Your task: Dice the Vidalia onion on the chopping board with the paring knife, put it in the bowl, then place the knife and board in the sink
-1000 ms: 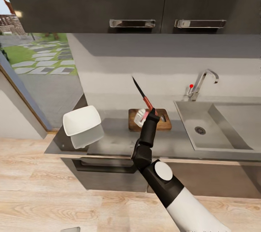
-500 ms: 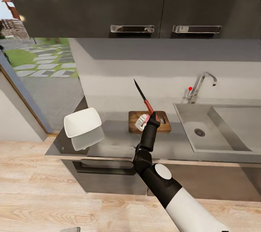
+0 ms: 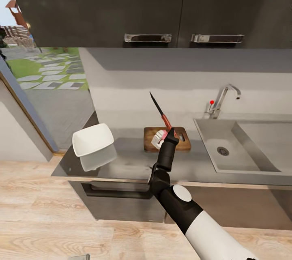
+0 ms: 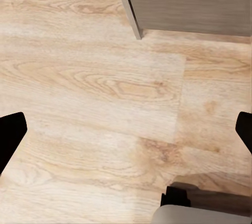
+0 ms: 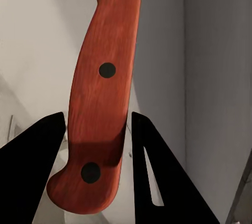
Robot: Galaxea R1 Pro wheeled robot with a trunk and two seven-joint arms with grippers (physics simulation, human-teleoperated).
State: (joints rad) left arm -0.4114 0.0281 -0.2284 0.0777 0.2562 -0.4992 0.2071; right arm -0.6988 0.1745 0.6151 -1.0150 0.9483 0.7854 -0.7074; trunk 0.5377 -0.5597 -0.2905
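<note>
My right gripper (image 3: 170,133) is shut on the red handle of the paring knife (image 3: 160,112), whose dark blade points up and to the left. It hangs just above the brown chopping board (image 3: 182,143). A small whitish heap of diced onion (image 3: 157,140) lies on the board, partly hidden behind the gripper. In the right wrist view the knife handle (image 5: 102,93) sits between my two black fingers (image 5: 39,156). The white square bowl (image 3: 93,139) stands at the countertop's (image 3: 134,160) left end. The steel sink (image 3: 237,152) lies to the right. My left gripper (image 4: 126,132) is open above the floor.
A chrome tap (image 3: 222,98) with a red-tipped lever stands behind the sink. Dark wall cabinets (image 3: 162,8) hang above the counter. A window lies to the left. Light wooden floor (image 3: 48,219) runs in front of the dark cabinet fronts.
The whole picture has shifted down and drawn back a little, so the camera has moved. The knife stays gripped above the board, slightly lower against it.
</note>
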